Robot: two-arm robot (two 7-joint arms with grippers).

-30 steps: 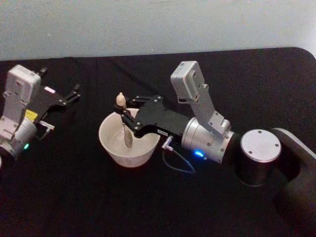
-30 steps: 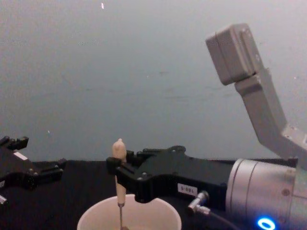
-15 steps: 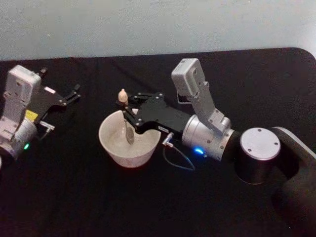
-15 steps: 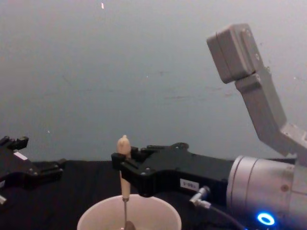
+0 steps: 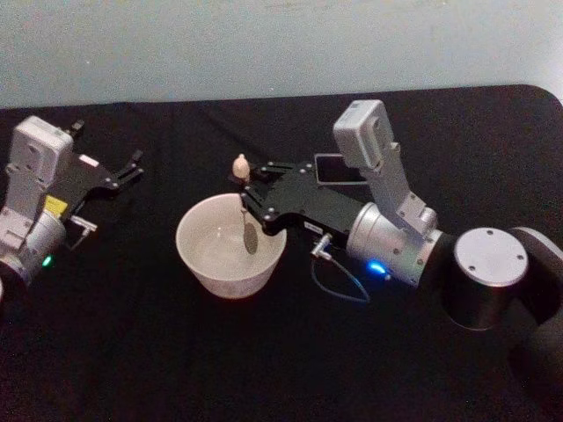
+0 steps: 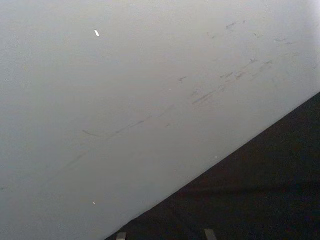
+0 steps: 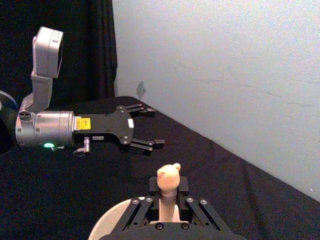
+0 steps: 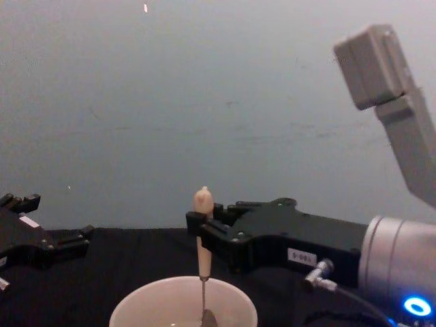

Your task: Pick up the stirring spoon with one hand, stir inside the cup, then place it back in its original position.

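The cream-white cup [image 5: 211,264] stands mid-table; its rim [image 8: 136,303] also shows low in the chest view. The stirring spoon [image 5: 245,211] stands upright in it, beige handle tip [image 8: 203,199] up, silver bowl down near the cup's right inner wall. My right gripper [image 5: 251,189] is shut on the spoon's handle, reaching in from the right; the wrist view shows the handle tip [image 7: 169,176] between its fingers. The dark grey holder [image 5: 325,167] sits behind the right arm, partly hidden by the arm's wrist camera. My left gripper [image 5: 132,167] rests open at the far left.
The black table [image 5: 176,352] ends at a pale wall at the back. A thin cable [image 5: 339,281] loops beside the right wrist, right of the cup. The left arm [image 7: 50,130] lies well apart from the cup.
My right gripper has carried the spoon rightward across the cup, from its left part to its right side. The holder has come into view behind the arm. The left arm is still.
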